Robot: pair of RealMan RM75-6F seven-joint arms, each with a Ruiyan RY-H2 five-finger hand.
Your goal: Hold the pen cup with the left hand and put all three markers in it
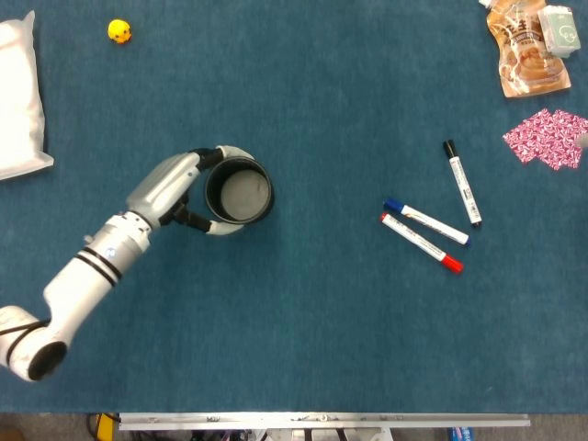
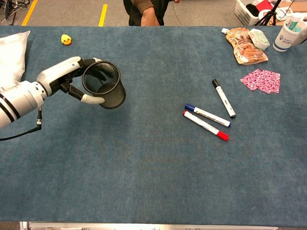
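Currently the left hand [image 1: 175,188] [image 2: 64,79] grips the cup [image 1: 239,191] [image 2: 103,88]: fingers [image 1: 220,152] wrap the far side of the rim and the thumb [image 2: 92,99] presses the near side, so the cup sits clamped between them. Chest view shows the cup tilted, mouth leaning toward the hand and base pointing away from the palm; the base is clear of the table [image 1: 303,349] [image 2: 153,182]. Inside of the cup looks bare in head view.

All three markers lie flat on the cloth, well apart from the fingers, off on the side the cup's base points to. Blue marker [image 1: 426,222] [image 2: 207,115] and red marker [image 1: 422,243] [image 2: 206,125] lie just beside each other, roughly parallel, the blue one's capped end toward the hand, the red one's away from it. Black marker [image 1: 462,183] [image 2: 224,98] lies beyond them, angled, its far tip close to the blue one's end.

Right hand: only fingertips visible, at the right edge of both views.

Elsewhere: yellow duck [image 1: 119,31] [image 2: 66,39] beyond the fingers at the far edge; white bag [image 1: 18,101] [image 2: 12,57] behind the wrist side; brown pouch [image 1: 525,50] [image 2: 245,45] and pink patterned cloth [image 1: 548,138] [image 2: 261,80] past the markers.
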